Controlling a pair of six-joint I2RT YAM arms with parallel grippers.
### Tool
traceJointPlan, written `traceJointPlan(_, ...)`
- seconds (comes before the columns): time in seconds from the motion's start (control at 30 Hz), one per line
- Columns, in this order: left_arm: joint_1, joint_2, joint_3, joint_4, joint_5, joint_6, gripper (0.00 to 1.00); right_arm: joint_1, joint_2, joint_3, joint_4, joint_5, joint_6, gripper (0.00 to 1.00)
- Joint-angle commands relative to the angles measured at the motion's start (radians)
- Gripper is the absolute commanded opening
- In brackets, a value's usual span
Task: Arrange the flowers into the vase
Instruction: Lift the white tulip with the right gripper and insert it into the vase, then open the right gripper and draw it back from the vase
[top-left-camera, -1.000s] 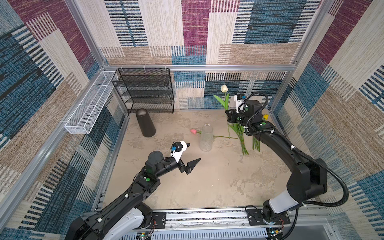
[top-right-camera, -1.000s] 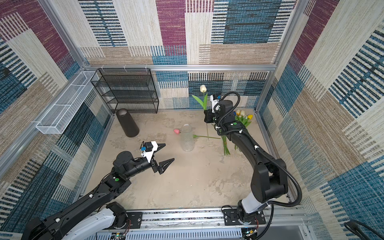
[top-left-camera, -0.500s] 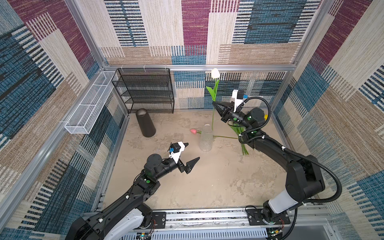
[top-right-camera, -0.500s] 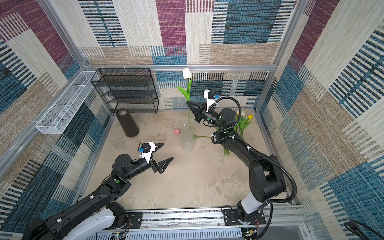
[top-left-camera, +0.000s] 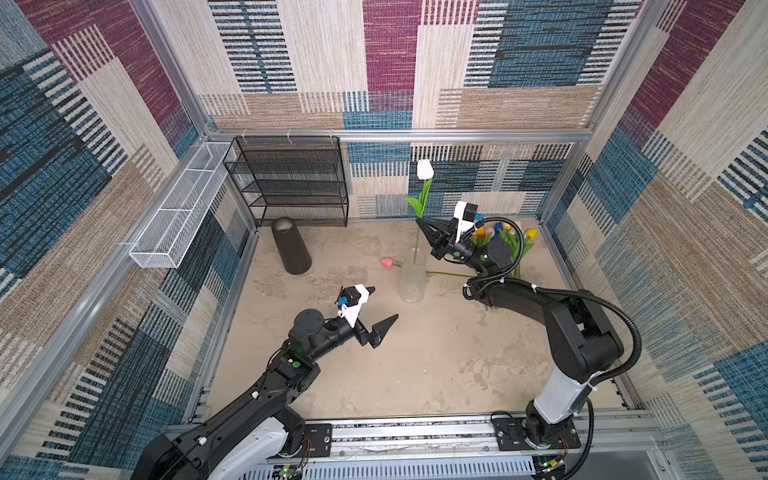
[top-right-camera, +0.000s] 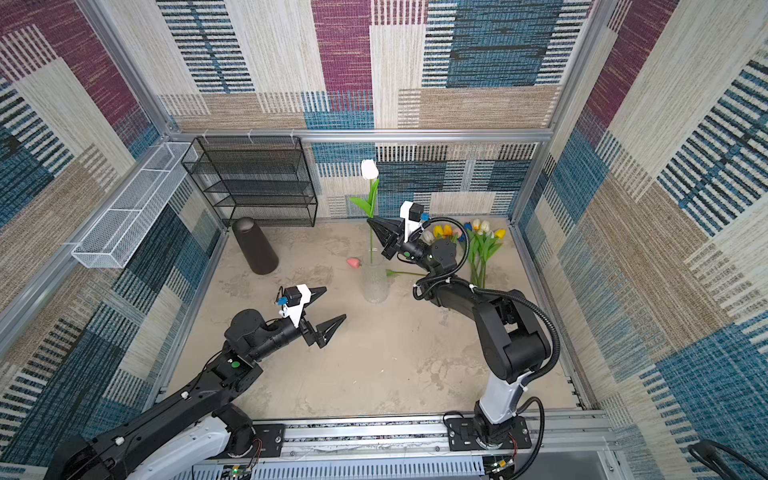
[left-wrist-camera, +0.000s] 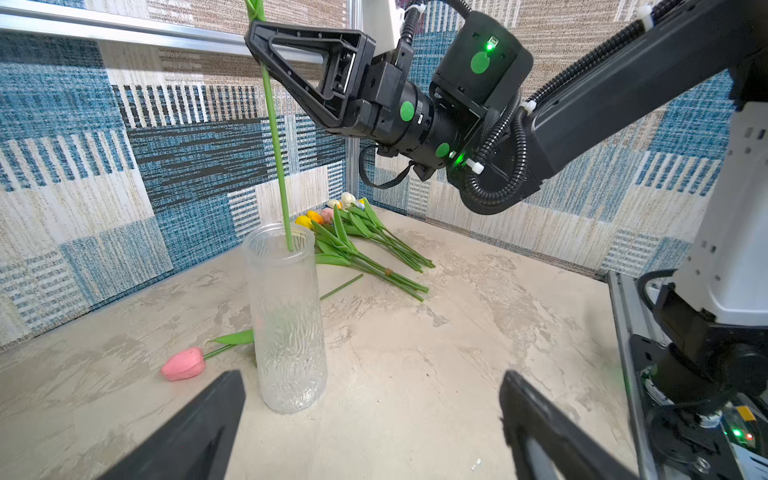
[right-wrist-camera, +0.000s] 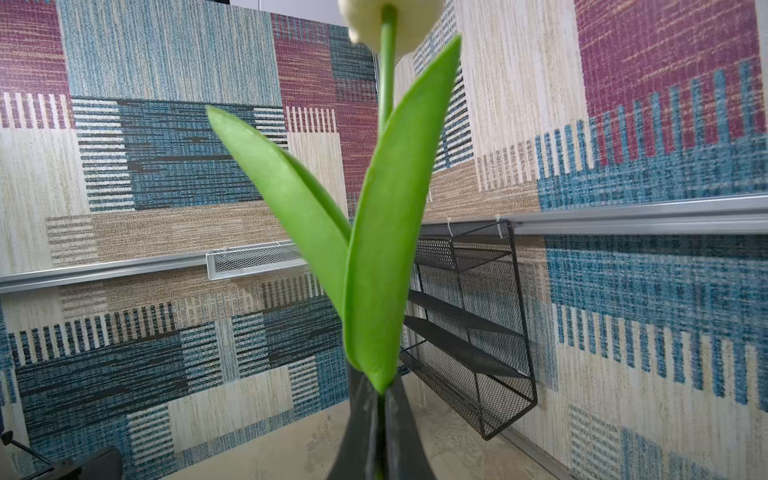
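Observation:
A clear ribbed glass vase (top-left-camera: 412, 279) (top-right-camera: 375, 279) (left-wrist-camera: 286, 316) stands mid-table. My right gripper (top-left-camera: 419, 222) (top-right-camera: 371, 221) (left-wrist-camera: 251, 35) (right-wrist-camera: 380, 399) is shut on the stem of a white tulip (top-left-camera: 424, 169) (top-right-camera: 369, 169) (right-wrist-camera: 390, 20). The tulip is upright, its stem end just inside the vase mouth. A pink tulip (top-left-camera: 387, 262) (left-wrist-camera: 183, 364) lies flat behind the vase. The other flowers (top-left-camera: 519, 245) (top-right-camera: 482, 249) (left-wrist-camera: 357, 245) lie bunched at the back right. My left gripper (top-left-camera: 383, 303) (top-right-camera: 334, 302) (left-wrist-camera: 371, 378) hangs open and empty in front of the vase.
A black mesh shelf (top-left-camera: 291, 183) stands against the back wall, with a dark cylinder (top-left-camera: 291, 246) in front of it. A white wire basket (top-left-camera: 178, 208) hangs on the left wall. The right arm's elbow reaches over the table's right side.
My right gripper has carried the white tulip left from the bunch, turned it upright and brought its stem into the vase mouth. The left arm has barely shifted.

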Motion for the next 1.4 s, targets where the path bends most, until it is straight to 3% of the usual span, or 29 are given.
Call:
traceJointPlan(0.0, 0.001, 0.004, 0.003, -0.003, -0.013, 0.019, 0.99, 0.002, 0.013, 0.018, 0.056, -0.003, -0.039, 0.00)
traceJointPlan(0.4, 0.001, 0.041, 0.001, 0.022, -0.026, 0.023, 0.98, 0.006, 0.054, -0.077, -0.002, -0.056, -0.197, 0.00)
traceJointPlan(0.53, 0.001, 0.059, 0.003, 0.040, -0.020, 0.020, 0.98, 0.009, 0.055, -0.094, -0.074, -0.082, -0.256, 0.04)
traceJointPlan(0.83, 0.001, 0.084, 0.008, 0.053, -0.012, 0.020, 0.99, 0.024, 0.029, -0.157, -0.176, -0.035, -0.346, 0.09)
traceJointPlan(0.9, 0.001, 0.082, 0.009, 0.053, -0.005, 0.018, 0.99, 0.026, 0.022, -0.165, -0.205, -0.025, -0.358, 0.14)
traceJointPlan(0.97, 0.001, 0.075, 0.008, 0.050, -0.006, 0.015, 0.99, 0.027, 0.011, -0.178, -0.227, -0.011, -0.370, 0.26)
traceJointPlan(1.37, 0.001, 0.074, 0.013, 0.050, -0.010, 0.015, 0.99, 0.026, -0.179, -0.207, -0.386, 0.080, -0.393, 0.58)
